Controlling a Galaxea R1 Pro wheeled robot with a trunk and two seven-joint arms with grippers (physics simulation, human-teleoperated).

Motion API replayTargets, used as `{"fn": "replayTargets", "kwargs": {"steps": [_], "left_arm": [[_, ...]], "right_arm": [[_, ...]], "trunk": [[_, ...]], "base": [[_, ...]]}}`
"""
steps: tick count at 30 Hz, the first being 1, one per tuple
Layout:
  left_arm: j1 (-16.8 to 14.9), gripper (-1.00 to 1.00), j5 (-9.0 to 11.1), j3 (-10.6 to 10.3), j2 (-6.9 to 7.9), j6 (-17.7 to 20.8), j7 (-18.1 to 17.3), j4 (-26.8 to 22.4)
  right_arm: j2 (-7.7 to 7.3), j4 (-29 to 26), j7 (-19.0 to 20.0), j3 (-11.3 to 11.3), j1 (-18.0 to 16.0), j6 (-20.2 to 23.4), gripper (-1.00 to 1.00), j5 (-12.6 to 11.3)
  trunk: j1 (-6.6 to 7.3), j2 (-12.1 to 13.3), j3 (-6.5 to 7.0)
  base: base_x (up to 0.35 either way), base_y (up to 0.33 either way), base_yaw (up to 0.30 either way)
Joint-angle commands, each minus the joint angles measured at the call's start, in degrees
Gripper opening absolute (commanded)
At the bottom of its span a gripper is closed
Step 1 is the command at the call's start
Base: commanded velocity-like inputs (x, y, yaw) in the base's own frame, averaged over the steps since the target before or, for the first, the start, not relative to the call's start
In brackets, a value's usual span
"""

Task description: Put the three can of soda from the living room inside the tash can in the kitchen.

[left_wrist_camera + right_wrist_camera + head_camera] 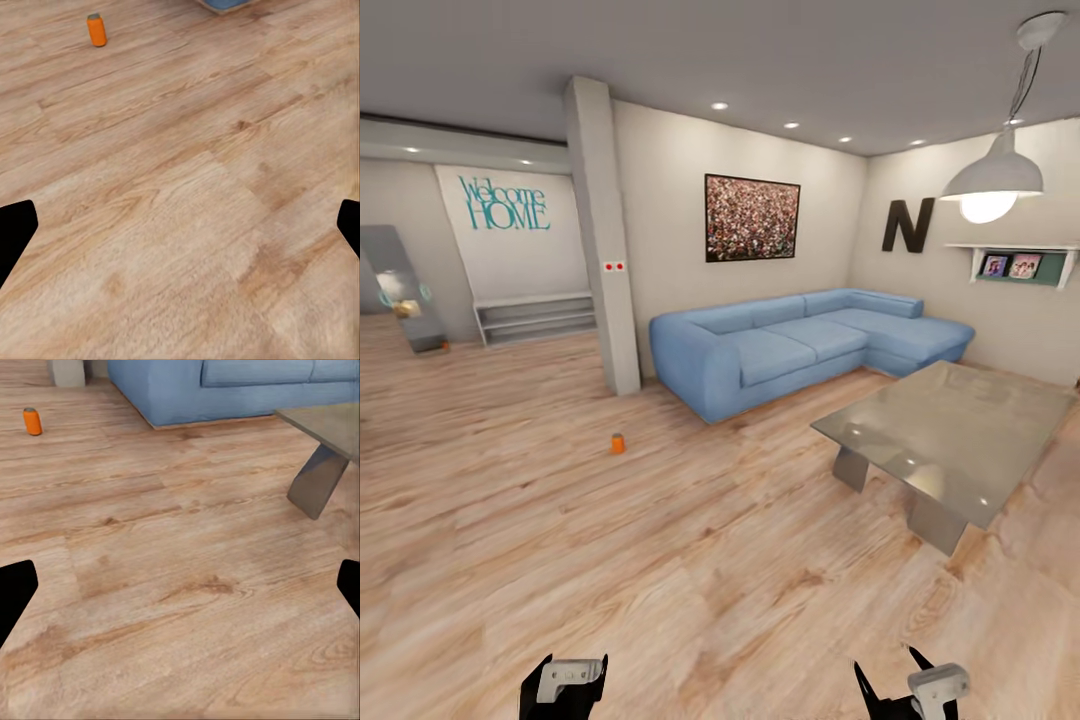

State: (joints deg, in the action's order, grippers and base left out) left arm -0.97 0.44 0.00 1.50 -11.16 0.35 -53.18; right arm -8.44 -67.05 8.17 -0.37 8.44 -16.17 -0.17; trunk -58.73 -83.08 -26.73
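Standing upright on the wood-plank floor [660,560] at eleven o'clock, the orange soda can [617,443] is well apart from both empty end effectors, left [563,690] and right [908,690], fingers spread.

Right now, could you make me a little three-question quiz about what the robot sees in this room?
1. True or false: the orange soda can stands upright on the wood floor.
2. Which piece of furniture stands nearest the can?
A. the glass-topped table
B. the blue corner sofa
C. the wall shelf with photos
3. Fill in: both the left gripper and the right gripper are ____, holding nothing.

Key: 1 true; 2 B; 3 open.
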Motion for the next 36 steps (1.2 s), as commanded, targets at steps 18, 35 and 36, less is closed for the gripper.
{"fn": "replayTargets", "kwargs": {"steps": [18,35,36], "left_arm": [[0.00,1.00,-0.02,0.00,0.00,0.00,0.00,0.01],[0.00,1.00,0.00,0.00,0.00,0.00,0.00,-0.01],[0.00,1.00,0.00,0.00,0.00,0.00,0.00,-0.02]], "right_arm": [[1.44,1.32,0.14,0.08,0.00,0.00,1.00,-0.08],[1.43,1.48,0.17,-0.07,-0.05,0.00,1.00,-0.09],[1.43,1.48,0.17,-0.09,-0.06,0.00,1.00,-0.09]], "trunk": [[0.00,0.00,-0.65],[0.00,0.00,-1.45],[0.00,0.00,-1.48]], "base": [[0.000,0.000,-0.120],[0.000,0.000,-0.200],[0.000,0.000,-0.223]]}}
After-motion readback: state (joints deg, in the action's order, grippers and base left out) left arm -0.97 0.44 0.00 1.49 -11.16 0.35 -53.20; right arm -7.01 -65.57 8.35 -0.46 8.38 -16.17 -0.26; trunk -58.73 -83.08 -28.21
